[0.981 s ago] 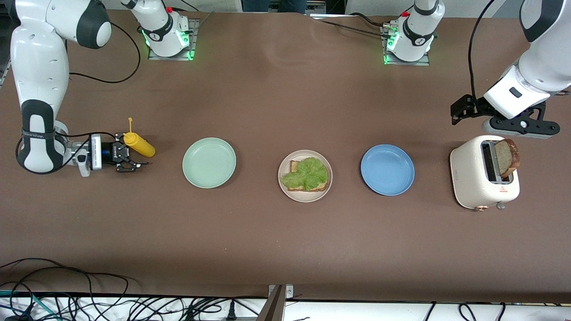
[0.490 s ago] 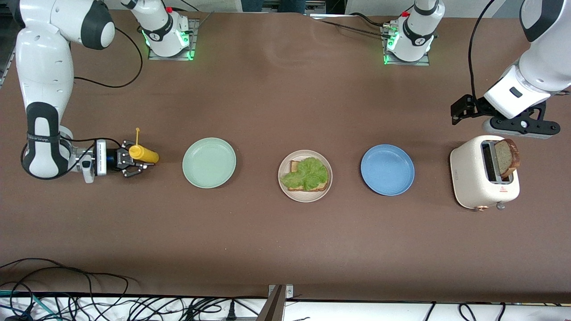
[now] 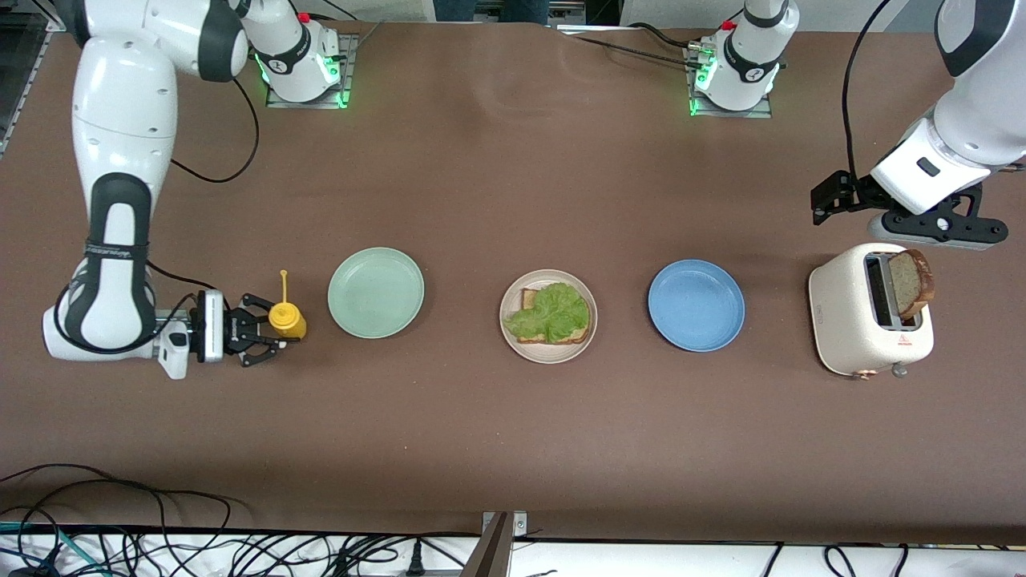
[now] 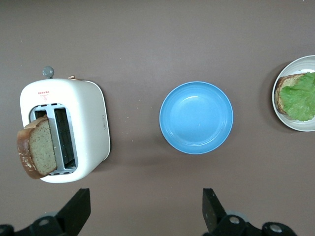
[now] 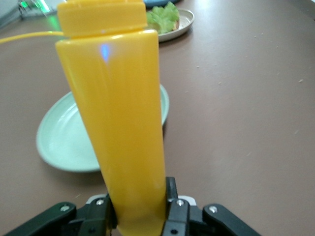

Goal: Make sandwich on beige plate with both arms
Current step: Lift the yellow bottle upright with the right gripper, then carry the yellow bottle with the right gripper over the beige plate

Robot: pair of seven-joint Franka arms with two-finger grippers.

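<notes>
The beige plate [image 3: 548,316] lies mid-table and holds one bread slice [image 3: 530,300] under a ruffled green lettuce leaf [image 3: 550,312]; it also shows in the left wrist view [image 4: 295,93]. A second bread slice [image 3: 913,284] stands in the white toaster [image 3: 870,311]. My right gripper [image 3: 272,330] is shut on a yellow squeeze bottle [image 3: 286,320], held upright beside the mint-green plate [image 3: 376,292]; the bottle fills the right wrist view [image 5: 118,118]. My left gripper [image 3: 822,204] is open and empty above the table beside the toaster [image 4: 69,128].
A blue plate [image 3: 696,304] lies between the beige plate and the toaster. Cables hang along the table's front edge [image 3: 160,545]. The arm bases stand at the table's back edge.
My right gripper has carried the yellow bottle toward the front camera and the mint-green plate, tilting it a little. The left arm has not moved.
</notes>
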